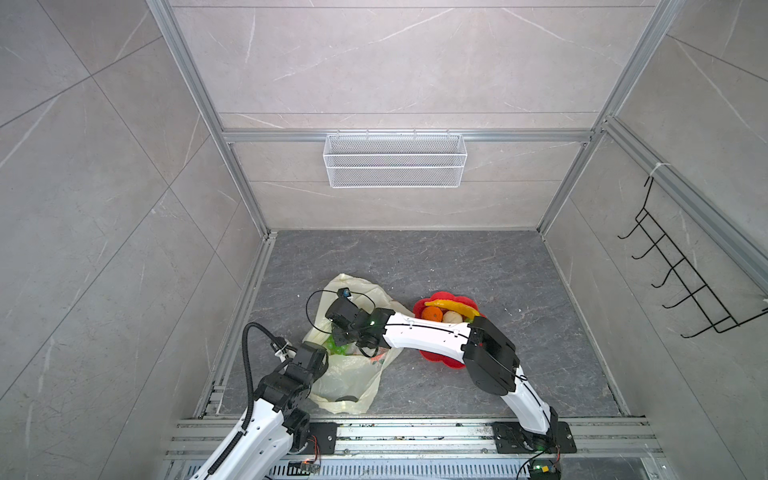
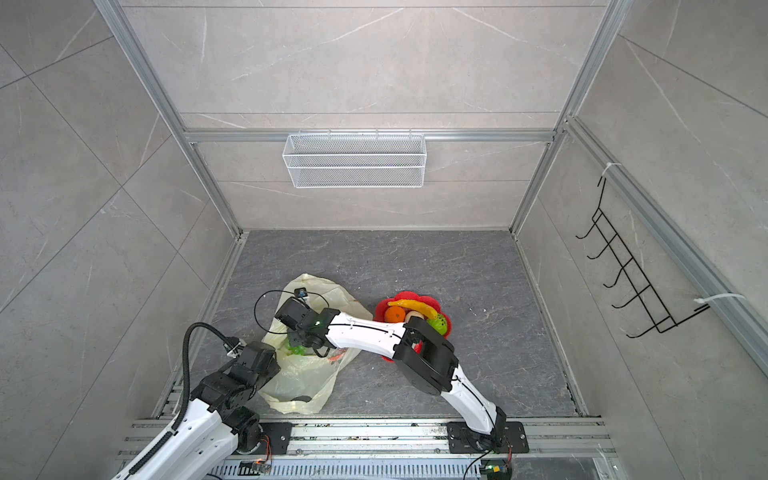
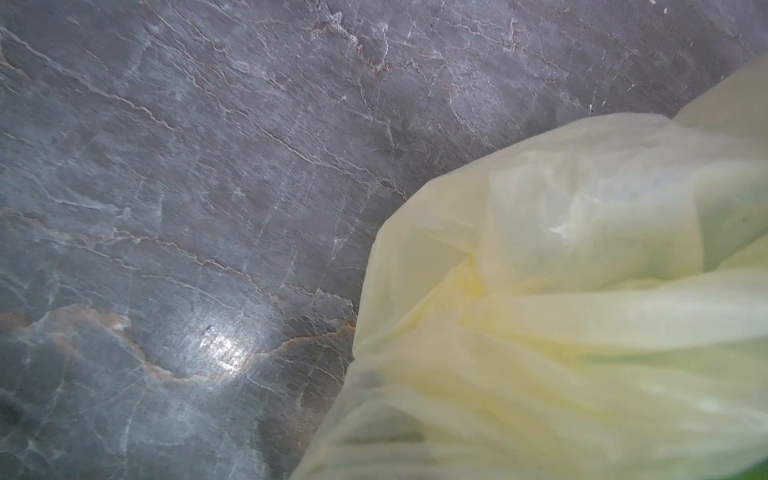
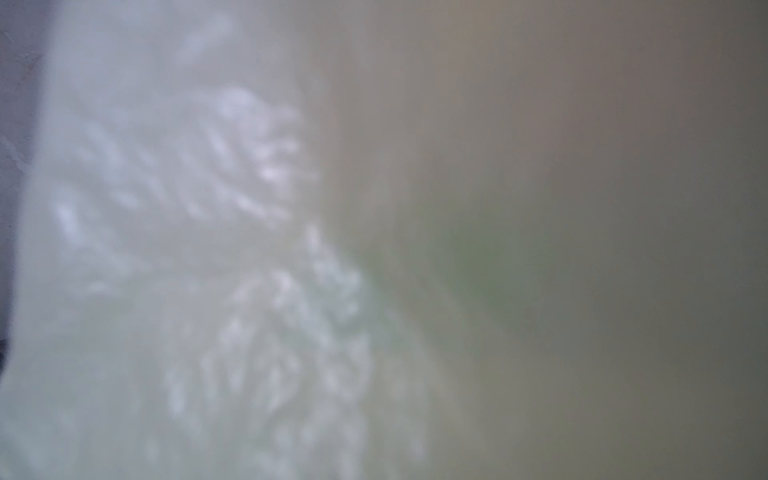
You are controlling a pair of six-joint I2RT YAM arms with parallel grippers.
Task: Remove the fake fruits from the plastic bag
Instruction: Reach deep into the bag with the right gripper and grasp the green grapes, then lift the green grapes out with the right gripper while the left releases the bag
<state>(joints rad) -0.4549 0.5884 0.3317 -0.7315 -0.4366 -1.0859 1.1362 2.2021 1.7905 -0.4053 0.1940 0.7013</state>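
The plastic bag (image 1: 353, 376), thin, crinkled and pale yellow, is lying slumped on the desk (image 1: 457, 257) with its mouth gaping. Something green, probably the grape bunch (image 1: 335, 348), is showing inside. The banana (image 1: 451, 306), orange (image 1: 433, 313), beige peach (image 1: 452, 318) and green round fruit (image 2: 439, 322) are sitting together on the red plate (image 1: 445, 296), just beside the bag.

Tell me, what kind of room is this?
Probably a pretend bathroom corner built for robot practice: tile walls held in a metal frame, with a wire basket and a hook rack hung up.
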